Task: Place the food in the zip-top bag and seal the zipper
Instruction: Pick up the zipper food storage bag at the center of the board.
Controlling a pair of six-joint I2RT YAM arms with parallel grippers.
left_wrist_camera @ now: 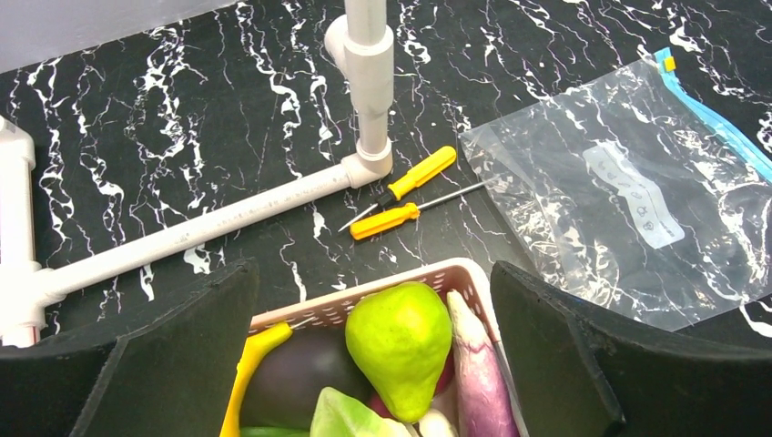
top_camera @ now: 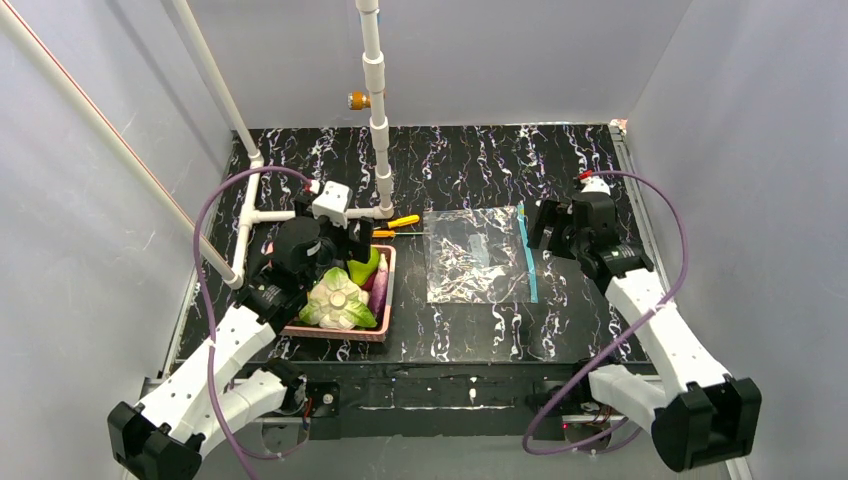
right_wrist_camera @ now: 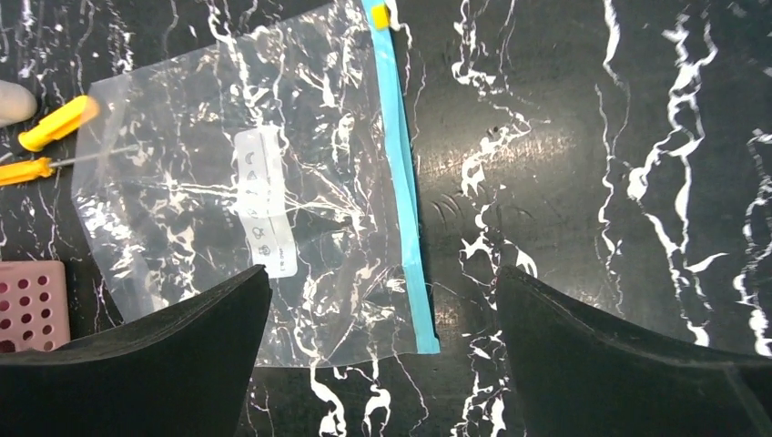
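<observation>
The food lies in a pink basket: a green pear, a long yellow piece, a dark purple piece, a white-and-purple oblong piece and a white-and-green leafy head. My left gripper hovers open over the basket's far end, with the pear below its gap. The clear zip-top bag lies flat and empty at the table's middle, its teal zipper along the right edge. My right gripper stands open just right of the bag's zipper edge, holding nothing.
Two yellow-handled screwdrivers lie between the basket and the bag's far left corner. A white pipe frame rises behind the basket and runs along the table to the left. Grey walls close in the left, right and back sides.
</observation>
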